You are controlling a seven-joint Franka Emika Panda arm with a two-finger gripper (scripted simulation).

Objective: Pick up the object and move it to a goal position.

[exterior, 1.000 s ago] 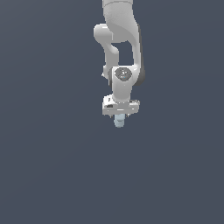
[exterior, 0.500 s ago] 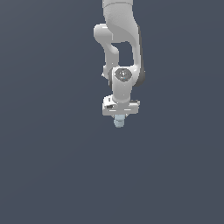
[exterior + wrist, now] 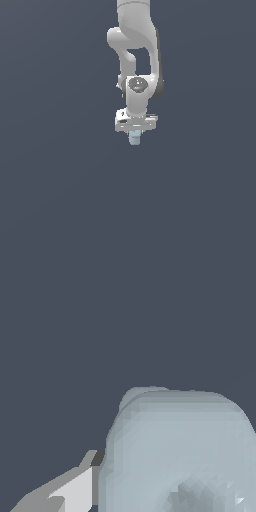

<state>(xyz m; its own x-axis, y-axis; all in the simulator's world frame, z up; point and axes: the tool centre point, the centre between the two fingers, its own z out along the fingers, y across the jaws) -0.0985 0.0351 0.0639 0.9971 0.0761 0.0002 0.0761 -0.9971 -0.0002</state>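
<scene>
The object is a tiny pale light-blue stubby cylinder. In the exterior view it pokes out just below the white gripper bar, between the fingers. My gripper is shut on it and points down, under the white arm. In the wrist view the object fills much of the picture, very close to the camera. One grey-white finger presses against its side. The other finger is out of the picture.
A plain dark blue-grey surface lies all around the arm in both views. The white arm comes down from the top of the exterior view.
</scene>
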